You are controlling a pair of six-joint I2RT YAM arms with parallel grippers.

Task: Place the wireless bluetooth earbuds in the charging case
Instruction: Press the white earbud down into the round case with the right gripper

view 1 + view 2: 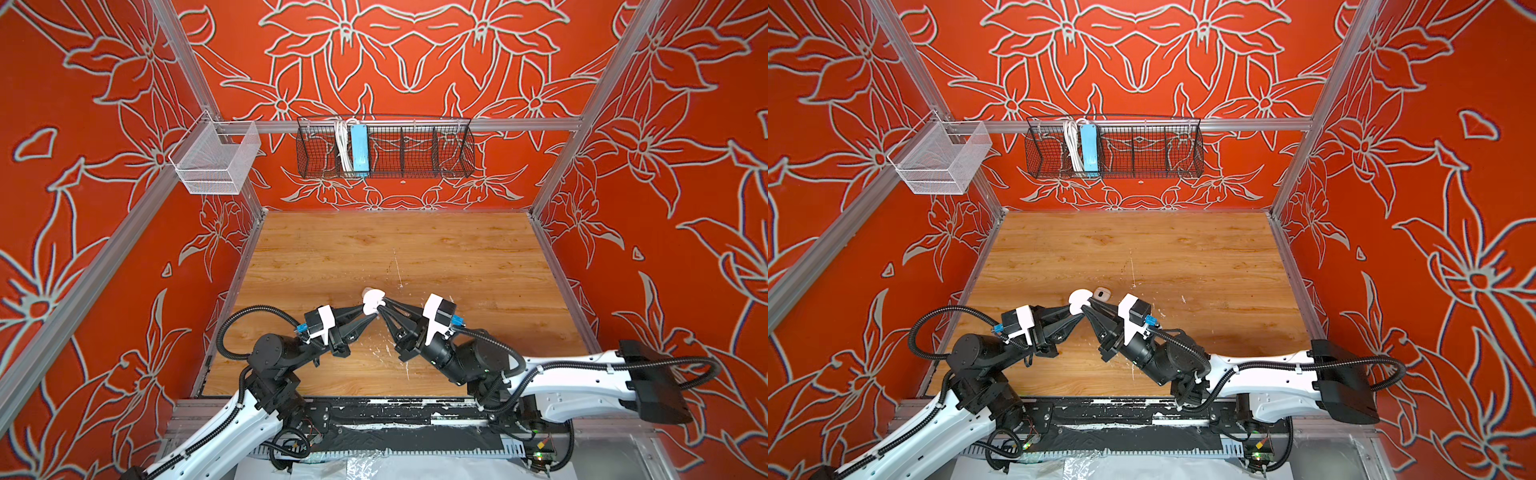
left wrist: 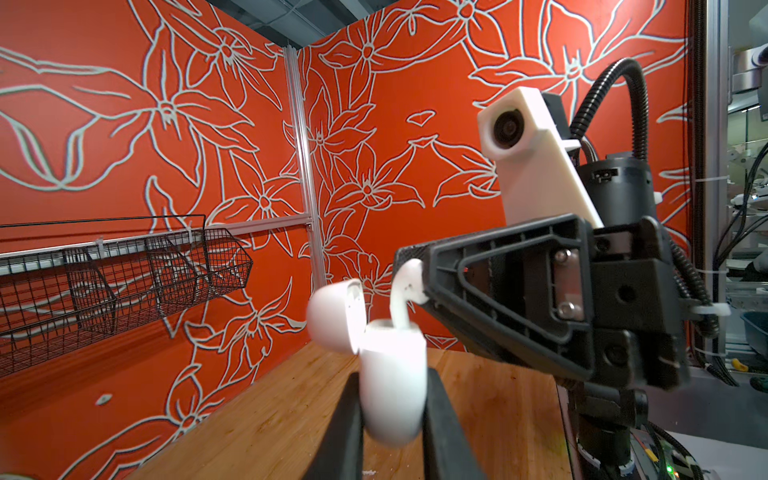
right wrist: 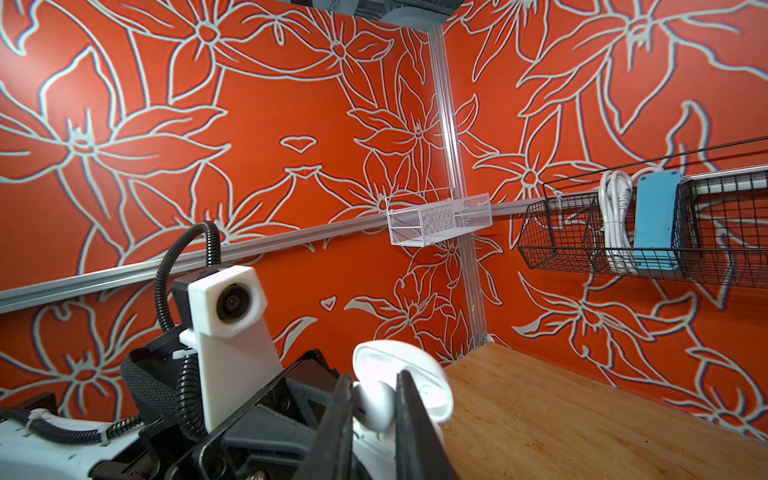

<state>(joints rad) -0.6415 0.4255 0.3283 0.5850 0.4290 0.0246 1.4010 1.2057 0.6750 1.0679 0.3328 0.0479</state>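
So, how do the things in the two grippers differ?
The charging case in the left gripper is broad; the earbud in the right gripper is far smaller. The case's lid stands open; the earbud's thin stem points down at the case's mouth. Both are glossy white.

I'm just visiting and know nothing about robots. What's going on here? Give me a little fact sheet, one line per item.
Left hand: shut on the charging case, lid open
Right hand: shut on one earbud, stem tip at the case's opening
Table: wooden; a small pale piece lies beyond the case
Stage: earbud not yet seated
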